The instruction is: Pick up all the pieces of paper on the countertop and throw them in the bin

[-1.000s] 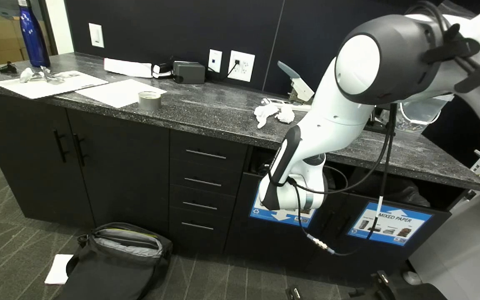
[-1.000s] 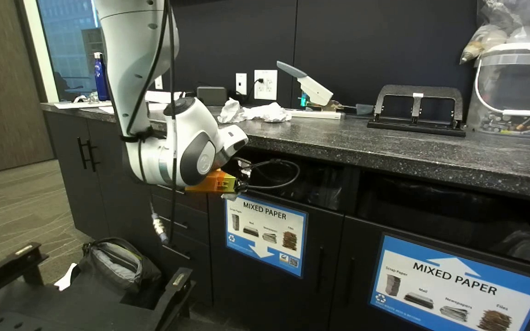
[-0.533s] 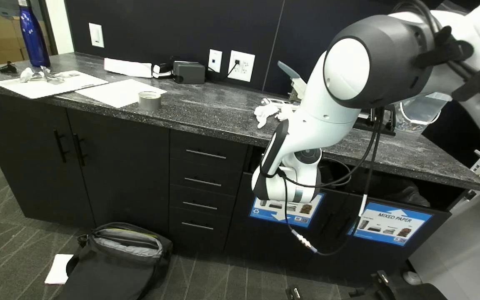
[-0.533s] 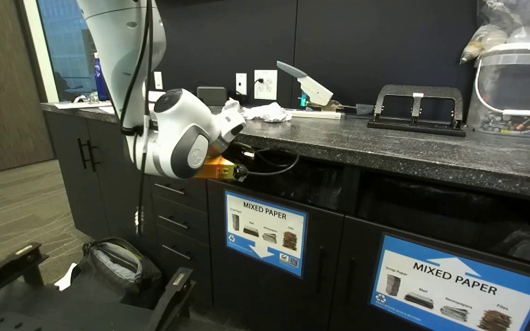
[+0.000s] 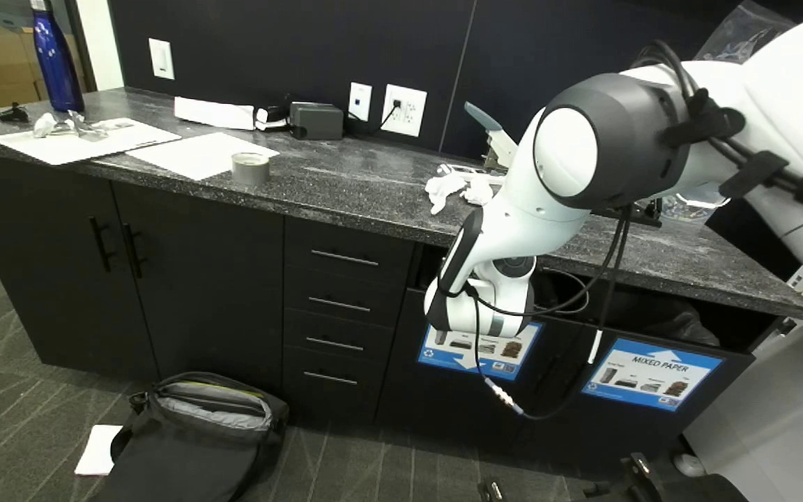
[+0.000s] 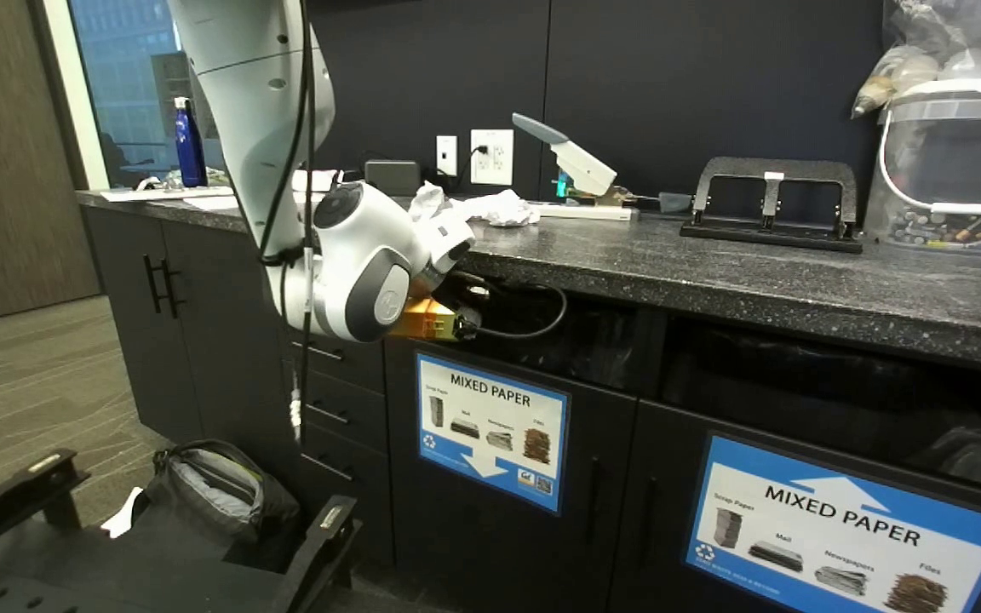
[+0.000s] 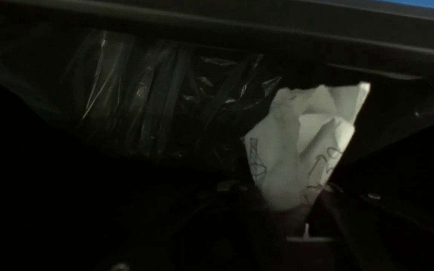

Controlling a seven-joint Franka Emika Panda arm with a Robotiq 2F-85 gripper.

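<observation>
A creased white piece of paper point(image 7: 277, 165) with pen marks hangs at the fingertips of my gripper point(image 7: 283, 187) in the dark wrist view. The fingertips show faintly on either side of its narrow end; whether they still press on it cannot be told. Around it is the clear liner of the bin point(image 6: 490, 532), the black front with a blue-and-white label. In an exterior view my gripper's orange part point(image 6: 429, 322) is at the slot, under the edge of the countertop point(image 6: 627, 255). Crumpled paper wads point(image 5: 445, 189) lie on the countertop behind the arm, with another wad point(image 5: 44, 125) far left.
Flat white sheets point(image 5: 199, 155), a tape roll point(image 5: 250, 169) and a blue bottle point(image 5: 58, 63) stand along the left. Behind the wads is a stapler point(image 6: 580, 166), then a hole punch point(image 6: 770, 203) and a clear bucket point(image 6: 950, 170). A bag point(image 5: 199, 432) lies on the floor.
The gripper has risen a little at the slot, just above the bin's label, and shifted slightly along it. The paper that hung below it in an exterior view is hidden there now.
</observation>
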